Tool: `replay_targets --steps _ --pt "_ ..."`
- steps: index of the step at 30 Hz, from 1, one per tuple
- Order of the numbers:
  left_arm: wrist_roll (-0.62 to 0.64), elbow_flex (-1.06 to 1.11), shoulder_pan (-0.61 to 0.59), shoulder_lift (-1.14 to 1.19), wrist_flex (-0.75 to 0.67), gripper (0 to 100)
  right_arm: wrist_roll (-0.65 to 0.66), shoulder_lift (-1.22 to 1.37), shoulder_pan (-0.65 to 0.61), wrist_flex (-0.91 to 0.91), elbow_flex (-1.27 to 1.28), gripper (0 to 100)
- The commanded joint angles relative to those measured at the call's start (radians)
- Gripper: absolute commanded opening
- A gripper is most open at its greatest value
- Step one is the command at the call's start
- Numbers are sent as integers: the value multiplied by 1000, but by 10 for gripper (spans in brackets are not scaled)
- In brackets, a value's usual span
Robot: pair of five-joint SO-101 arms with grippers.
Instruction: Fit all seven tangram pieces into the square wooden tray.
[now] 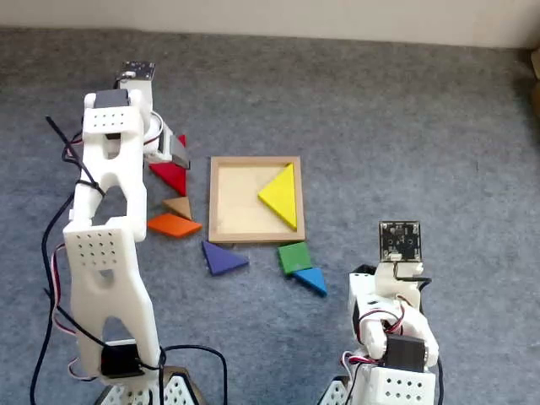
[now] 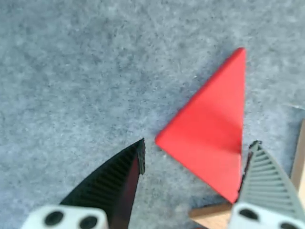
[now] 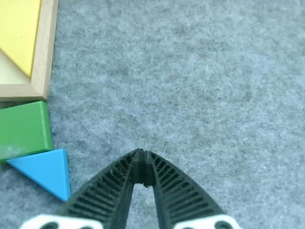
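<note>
Hovering over the red triangle (image 2: 209,138), the left hand (image 2: 198,144) is open and holds nothing; the triangle is seen between its two spread fingers. This red triangle lies on the grey worktop (image 1: 405,126) near the wooden tray (image 1: 214,198), on the tray's left side. On the same side of the tray lie also a small tan piece (image 1: 178,205) and an orange piece (image 1: 173,224), with the tan one between the red and the orange.

Inside the tray lies one piece, the yellow triangle (image 1: 282,196), flat against the right wall of the tray. Just outside the near edge of the tray, toward the arm bases, are three pieces. The purple triangle (image 1: 223,256) is by the left corner and the green square (image 1: 294,256) by the right corner. The blue triangle (image 1: 311,279) touches the green square on the side away from the tray.

The right hand (image 3: 143,160) is closed with nothing between its fingers. It hangs over bare worktop near the right near corner of the tray, apart from the green and blue pieces.
</note>
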Motion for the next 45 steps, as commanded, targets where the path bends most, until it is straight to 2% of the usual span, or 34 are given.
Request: replay_targets --steps 1,8,42,45 --pt "2 -47 16 31 6 329 11 -15 10 7 101 12" --pt "2 -81 48 56 12 328 11 -15 10 7 101 12" --pt "2 -77 47 58 -58 325 11 -15 12 8 101 12" --pt "2 -77 47 58 -58 300 11 -15 12 8 101 12"
